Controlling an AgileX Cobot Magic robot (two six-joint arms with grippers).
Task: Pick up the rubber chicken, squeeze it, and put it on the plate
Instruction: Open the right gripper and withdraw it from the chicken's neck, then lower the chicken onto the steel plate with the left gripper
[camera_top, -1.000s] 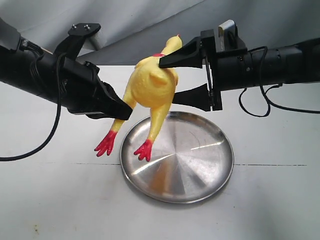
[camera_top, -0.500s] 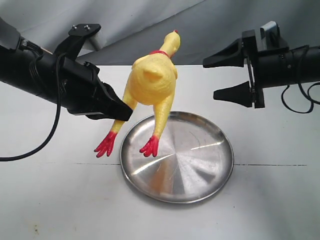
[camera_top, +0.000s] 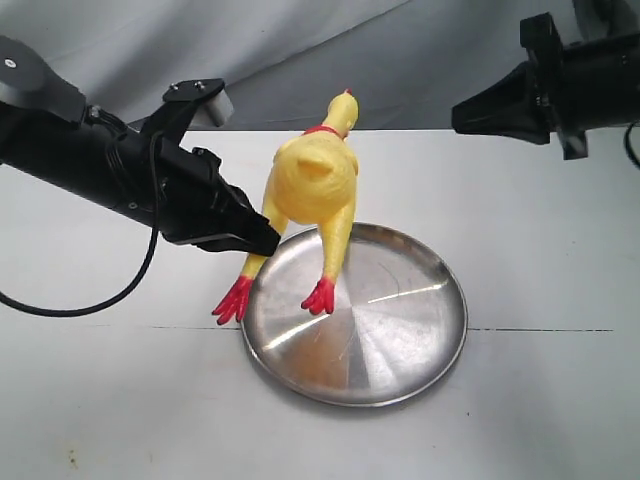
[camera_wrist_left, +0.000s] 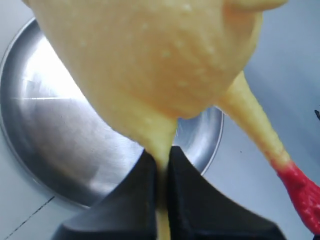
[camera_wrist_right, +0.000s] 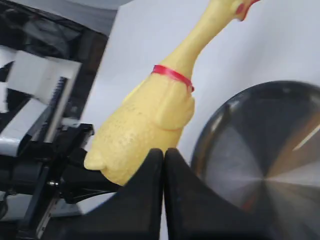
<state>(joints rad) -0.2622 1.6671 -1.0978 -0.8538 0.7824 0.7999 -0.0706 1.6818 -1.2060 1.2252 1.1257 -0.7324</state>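
Observation:
The yellow rubber chicken (camera_top: 312, 185) hangs in the air over the left rim of the silver plate (camera_top: 400, 330), head up and away, red feet dangling down. My left gripper (camera_top: 262, 240) is shut on one of its legs; in the left wrist view the black fingers (camera_wrist_left: 145, 200) pinch the thin yellow leg (camera_wrist_left: 162, 155) below the plump body (camera_wrist_left: 150, 55). My right gripper (camera_top: 462, 118) is up at the far right, well clear of the chicken, with its fingertips (camera_wrist_right: 152, 175) pressed together and nothing between them. The right wrist view shows the chicken (camera_wrist_right: 150, 125) and the plate (camera_wrist_right: 260, 170).
The white table (camera_top: 120, 400) runs all around the plate. A grey backdrop (camera_top: 300, 50) rises behind it. The left arm's black cable (camera_top: 80, 300) droops over the table on the left.
My right gripper has let go of the chicken's body, pulled back up and to the right, and shut. My left gripper has carried the chicken lower and slightly right, its feet nearer the plate.

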